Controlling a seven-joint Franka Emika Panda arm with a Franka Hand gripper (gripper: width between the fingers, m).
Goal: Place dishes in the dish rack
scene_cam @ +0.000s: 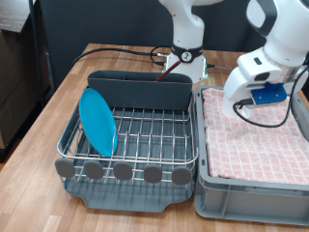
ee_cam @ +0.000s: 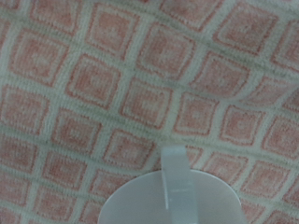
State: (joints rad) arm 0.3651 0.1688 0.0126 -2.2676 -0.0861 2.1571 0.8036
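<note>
The silver wire dish rack (scene_cam: 145, 130) sits on its dark grey tray on the wooden table. The bright-blue plate (scene_cam: 98, 121) stands on edge in the rack's left side in the exterior view. A thin reddish-brown piece, maybe the wooden spoon (scene_cam: 164, 73), sticks up from the grey caddy (scene_cam: 140, 90). My gripper (scene_cam: 238, 102) hangs low over the pink checked cloth in the grey crate. The wrist view shows the white mug (ee_cam: 173, 201) with its handle, blurred and very close, over the cloth. No fingers show there, so I cannot tell whether the mug is held.
The grey crate (scene_cam: 253, 198) lined with pink checked cloth (scene_cam: 256, 140) stands against the rack at the exterior view's right. My white robot base (scene_cam: 185, 43) and cables stand behind the caddy. The table edge runs along the exterior view's left.
</note>
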